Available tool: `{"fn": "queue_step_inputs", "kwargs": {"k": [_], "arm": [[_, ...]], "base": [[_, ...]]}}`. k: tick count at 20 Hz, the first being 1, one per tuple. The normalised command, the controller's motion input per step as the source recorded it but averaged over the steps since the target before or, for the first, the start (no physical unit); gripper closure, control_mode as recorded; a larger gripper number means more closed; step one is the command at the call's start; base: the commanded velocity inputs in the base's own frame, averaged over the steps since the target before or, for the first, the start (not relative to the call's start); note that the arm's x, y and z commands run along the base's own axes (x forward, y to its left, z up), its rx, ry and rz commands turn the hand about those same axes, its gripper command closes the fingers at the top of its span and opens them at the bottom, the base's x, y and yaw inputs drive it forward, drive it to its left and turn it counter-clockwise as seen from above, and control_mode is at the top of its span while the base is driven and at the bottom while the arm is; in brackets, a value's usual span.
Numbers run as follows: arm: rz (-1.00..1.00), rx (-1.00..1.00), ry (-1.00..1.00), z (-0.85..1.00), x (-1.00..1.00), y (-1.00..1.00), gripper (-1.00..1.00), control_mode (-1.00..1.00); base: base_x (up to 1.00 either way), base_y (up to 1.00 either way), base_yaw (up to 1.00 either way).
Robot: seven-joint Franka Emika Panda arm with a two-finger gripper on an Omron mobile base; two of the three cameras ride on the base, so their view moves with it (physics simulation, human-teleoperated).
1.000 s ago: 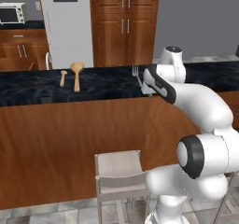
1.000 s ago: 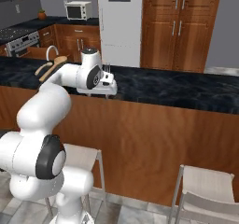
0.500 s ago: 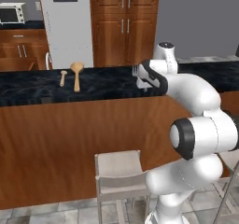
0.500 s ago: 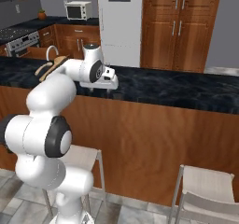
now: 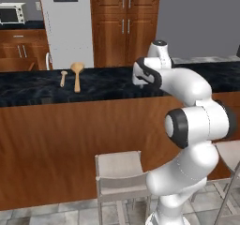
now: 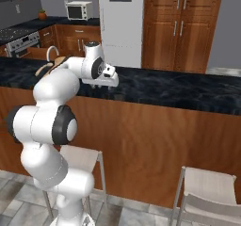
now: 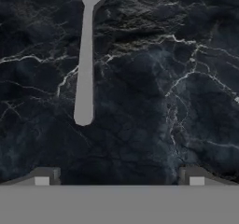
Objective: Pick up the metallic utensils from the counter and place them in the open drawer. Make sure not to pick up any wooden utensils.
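One of the metallic utensils (image 7: 85,64), a slim grey piece, lies flat on the dark marbled counter (image 7: 163,78) in the hand view, its handle end pointing toward my gripper (image 7: 119,178). The jaws stand wide open with nothing between them, and the utensil lies ahead of the left fingertip (image 7: 43,176). From the base views my gripper (image 5: 139,82) (image 6: 106,84) hangs facing down, close above the counter (image 5: 37,86) (image 6: 179,88). The wooden utensils, a tan spoon (image 5: 77,74) and a shorter piece (image 5: 63,78), lie further left. The open drawer is out of view.
Two stools (image 5: 117,175) (image 6: 207,197) stand in front of the wood-panelled counter face. A white fridge (image 5: 68,22), a toaster oven (image 6: 78,10) and tall wooden cabinets (image 6: 186,27) line the back wall. A faucet (image 6: 51,53) rises behind my arm.
The hand has shifted left along the counter in the left base view, and the arm's elbow has swung up and over. The jaws have stayed open.
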Motion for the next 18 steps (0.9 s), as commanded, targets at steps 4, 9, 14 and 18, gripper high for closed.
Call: {"fn": "queue_step_inputs", "kwargs": {"k": [4, 9, 14, 18], "arm": [[-0.07, 0.00, -0.05, 0.00, 0.36, 0.09, -1.00, -1.00], [-0.05, 0.00, -0.10, -0.01, 0.29, 0.06, -1.00, -1.00], [-0.06, 0.00, -0.13, -0.12, 0.25, 0.03, -1.00, -1.00], [-0.04, 0.00, -0.20, -0.32, 0.03, 0.00, -1.00, -1.00]], "base": [[0.00, 0.00, 0.00], [0.00, 0.00, 0.00], [0.00, 0.00, 0.00], [0.00, 0.00, 0.00]]}}
